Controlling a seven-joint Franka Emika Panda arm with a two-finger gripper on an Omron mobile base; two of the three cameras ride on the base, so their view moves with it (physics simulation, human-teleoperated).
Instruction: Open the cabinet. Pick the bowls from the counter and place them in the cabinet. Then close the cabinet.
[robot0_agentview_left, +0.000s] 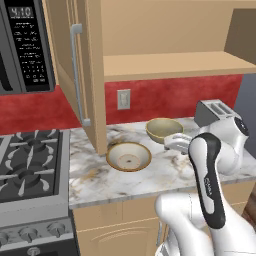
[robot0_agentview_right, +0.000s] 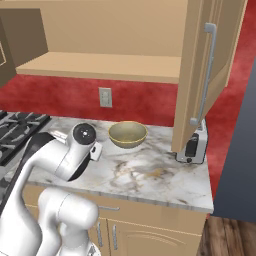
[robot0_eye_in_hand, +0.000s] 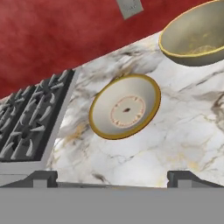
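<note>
Claw (robot0_eye_in_hand: 112, 177) gapes wide, empty, above the shallow bowl (robot0_eye_in_hand: 125, 106). That thin rim could slip the fingers and skid across the counter (robot0_eye_in_hand: 175, 140).

Cabinet open, both bowls on the counter

The tan wooden wall cabinet (robot0_agentview_left: 170, 65) stood open; a wide shallow beige bowl (robot0_agentview_left: 129, 156) and a deeper round beige bowl (robot0_agentview_left: 164, 129) sat upright, near each other, on the white marble-look counter (robot0_agentview_left: 165, 170).

Deeper bowl (robot0_eye_in_hand: 195, 37) edge-cropped (hand view)
</note>
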